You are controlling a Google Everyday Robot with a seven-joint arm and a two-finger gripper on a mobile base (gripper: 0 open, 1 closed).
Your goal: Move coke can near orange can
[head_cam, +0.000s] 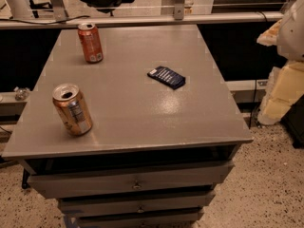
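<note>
The coke can (pixel 90 42), darker red-orange with a silver top, stands upright at the far left of the grey table top (pixel 142 103). The orange can (pixel 72 109), golden-orange with a whitish label panel and an open silver top, stands upright near the front left edge, well apart from the coke can. My gripper (pixel 284 91) shows as a pale cream shape at the right edge of the view. It is off the table's right side, far from both cans, and holds nothing I can see.
A dark blue flat packet (pixel 166 77) lies on the table right of centre. Drawers (pixel 133 182) sit under the table top. A rail (pixel 142 20) runs behind the table, with chair legs beyond. The floor is speckled.
</note>
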